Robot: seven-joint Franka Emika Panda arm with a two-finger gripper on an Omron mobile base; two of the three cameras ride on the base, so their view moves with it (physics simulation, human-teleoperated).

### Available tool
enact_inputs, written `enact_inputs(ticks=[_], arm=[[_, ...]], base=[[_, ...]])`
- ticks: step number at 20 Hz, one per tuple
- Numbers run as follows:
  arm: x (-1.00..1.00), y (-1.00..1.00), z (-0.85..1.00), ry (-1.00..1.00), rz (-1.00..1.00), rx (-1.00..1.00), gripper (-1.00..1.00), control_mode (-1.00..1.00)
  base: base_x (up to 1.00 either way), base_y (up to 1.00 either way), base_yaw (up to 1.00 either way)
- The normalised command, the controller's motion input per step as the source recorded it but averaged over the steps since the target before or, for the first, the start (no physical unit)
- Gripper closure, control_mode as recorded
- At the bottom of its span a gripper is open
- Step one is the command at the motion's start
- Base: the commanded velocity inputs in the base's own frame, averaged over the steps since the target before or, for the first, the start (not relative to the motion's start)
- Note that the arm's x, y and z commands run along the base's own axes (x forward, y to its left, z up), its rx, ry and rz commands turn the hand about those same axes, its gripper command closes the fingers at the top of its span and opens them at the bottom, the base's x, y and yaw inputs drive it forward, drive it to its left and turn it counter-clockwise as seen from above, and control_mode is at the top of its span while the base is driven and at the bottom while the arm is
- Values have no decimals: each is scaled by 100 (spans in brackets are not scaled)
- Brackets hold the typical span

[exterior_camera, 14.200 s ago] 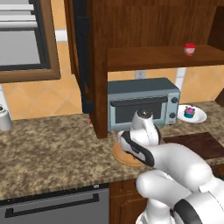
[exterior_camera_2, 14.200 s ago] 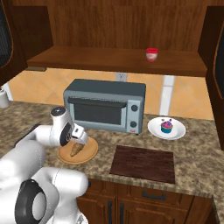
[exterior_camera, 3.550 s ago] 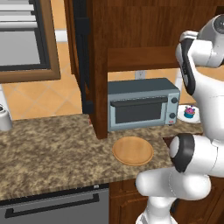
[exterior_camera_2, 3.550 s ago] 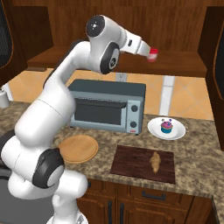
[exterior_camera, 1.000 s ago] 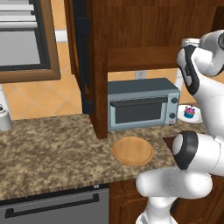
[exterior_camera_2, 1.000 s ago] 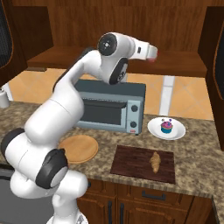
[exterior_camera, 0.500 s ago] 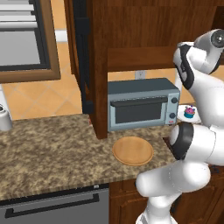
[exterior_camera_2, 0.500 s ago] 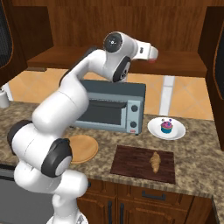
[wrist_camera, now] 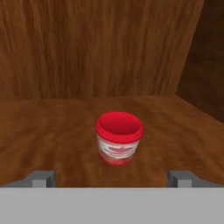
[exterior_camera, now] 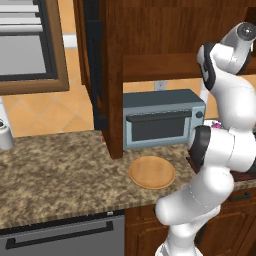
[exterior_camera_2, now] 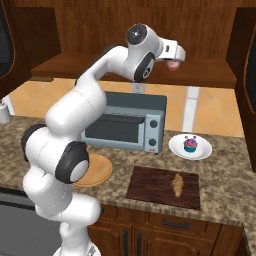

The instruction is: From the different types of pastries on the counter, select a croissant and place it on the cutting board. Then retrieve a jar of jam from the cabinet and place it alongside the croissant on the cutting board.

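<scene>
Red jar of jam [wrist_camera: 119, 138] stands upright on the cabinet [wrist_camera: 65, 127] shelf, ahead of the gripper's [wrist_camera: 112, 177] spread, released fingers [wrist_camera: 43, 178].

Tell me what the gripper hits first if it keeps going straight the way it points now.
The jar of jam. In the hand view it stands upright on the cabinet shelf, centred ahead of the open gripper fingertips. Nothing lies between, though the gap is hard to judge. The cabinet's back wall is behind the jar.

Orange tiled wall [exterior_camera: 50, 112] behind, grey toaster oven [exterior_camera_2: 125, 125] and dark dishwasher front [exterior_camera: 62, 235] below.
</scene>
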Motion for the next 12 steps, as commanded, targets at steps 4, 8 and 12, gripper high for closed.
enact_inputs(ticks=[4, 8, 12], arm=[[33, -33, -26, 0, 3, 0, -100, -100], [41, -11, -14, 0, 2, 0, -100, -100], [52, 0, -5, 0, 1, 0, -100, -100]], base=[[0, 0, 0], [0, 0, 0], [0, 0, 0]])
